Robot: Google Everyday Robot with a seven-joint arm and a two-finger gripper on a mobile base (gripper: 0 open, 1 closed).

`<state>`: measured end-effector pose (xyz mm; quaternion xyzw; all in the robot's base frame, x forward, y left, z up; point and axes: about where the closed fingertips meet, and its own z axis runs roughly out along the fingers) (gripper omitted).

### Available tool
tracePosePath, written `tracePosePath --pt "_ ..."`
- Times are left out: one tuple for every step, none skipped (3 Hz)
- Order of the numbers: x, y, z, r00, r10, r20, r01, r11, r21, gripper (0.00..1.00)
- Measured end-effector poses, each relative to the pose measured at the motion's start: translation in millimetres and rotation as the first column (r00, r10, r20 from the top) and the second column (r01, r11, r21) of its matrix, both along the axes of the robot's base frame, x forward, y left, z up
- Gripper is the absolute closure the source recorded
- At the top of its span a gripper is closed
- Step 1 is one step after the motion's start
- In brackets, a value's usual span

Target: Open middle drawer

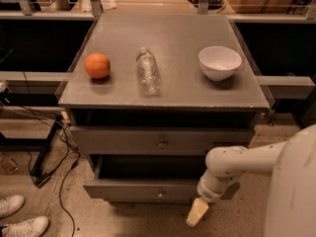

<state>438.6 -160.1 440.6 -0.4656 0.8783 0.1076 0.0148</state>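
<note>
The grey cabinet [163, 100] shows two drawer fronts. The upper, taller front [123, 141] has a round knob [162, 144] and sits nearly flush. Below it the middle drawer [123, 189] is pulled out towards me, its dark inside showing, with a small knob [160, 195] at its centre. The lowest drawer is hidden under it. My gripper [197, 212] hangs from the white arm [232, 164], just below and in front of the middle drawer's right end, pointing down at the floor and holding nothing.
On the cabinet top lie an orange [97, 65], a clear plastic bottle [148, 71] on its side and a white bowl [219, 62]. Cables [54, 147] and a black stand leg run along the floor at the left. Two white shoes [19, 216] are at the bottom left.
</note>
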Motion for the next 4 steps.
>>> tracePosePath --pt "-0.7 -2.7 2.4 1.0000 -0.008 -0.004 0.008 1.000 -0.002 0.00" --pt "-58.9 -35.4 26.7 0.9943 -0.059 -0.088 0.054 0.997 -0.056 0.00" --pt "-92.0 -45.3 30.8 0.9898 -0.050 -0.134 0.040 0.996 -0.082 0.00" --pt "-92.0 -45.3 30.8 0.9898 -0.050 -0.133 0.039 0.996 -0.082 0.00"
